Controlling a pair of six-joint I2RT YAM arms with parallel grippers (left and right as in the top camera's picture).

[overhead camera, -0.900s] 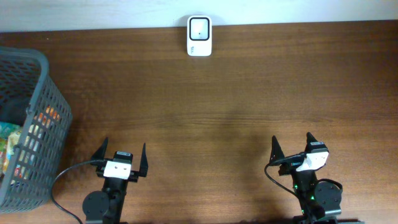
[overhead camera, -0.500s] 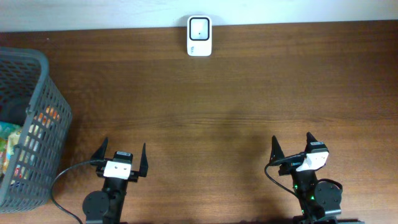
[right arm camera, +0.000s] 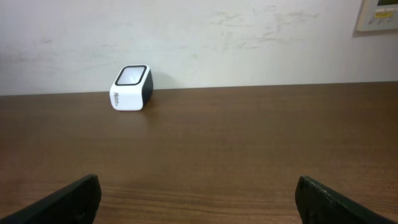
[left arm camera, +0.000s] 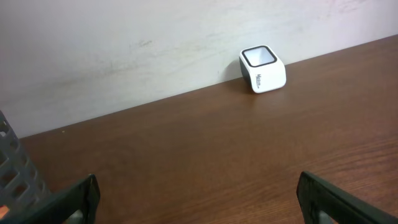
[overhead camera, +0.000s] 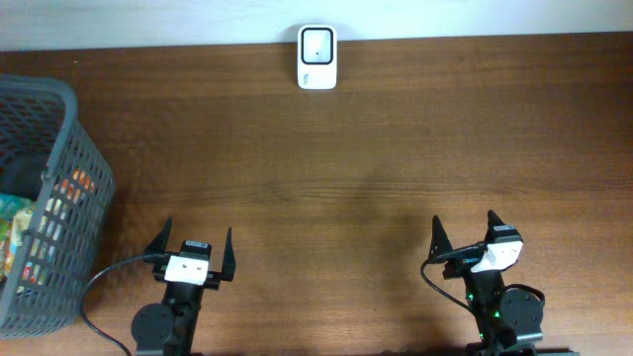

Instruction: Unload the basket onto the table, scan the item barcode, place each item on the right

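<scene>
Two grippers stand empty, and no item has been picked up yet.

From overhead, the scanner (overhead camera: 317,57) sits at the far edge of the table (overhead camera: 376,148) with its window facing up. The basket (overhead camera: 69,129) stands well to the left of the scanner and nearer the robot. It holds colourful packets (overhead camera: 12,225), and I cannot tell which one is to be scanned. The left gripper (overhead camera: 196,237) is left of the scanner and near the basket, jaws wide apart. The right gripper (overhead camera: 464,223) is right of the scanner, jaws likewise apart. The left arm looks best placed to reach in. It should take one packet by an edge and keep its barcode uncovered.

On the left wrist view the scanner (left arm camera: 263,70) lies ahead to the right, with the basket (left arm camera: 15,180) far left of it.

On the right wrist view the scanner (right arm camera: 131,87) lies ahead to the left. The barcode should face down, flat over that window.
</scene>
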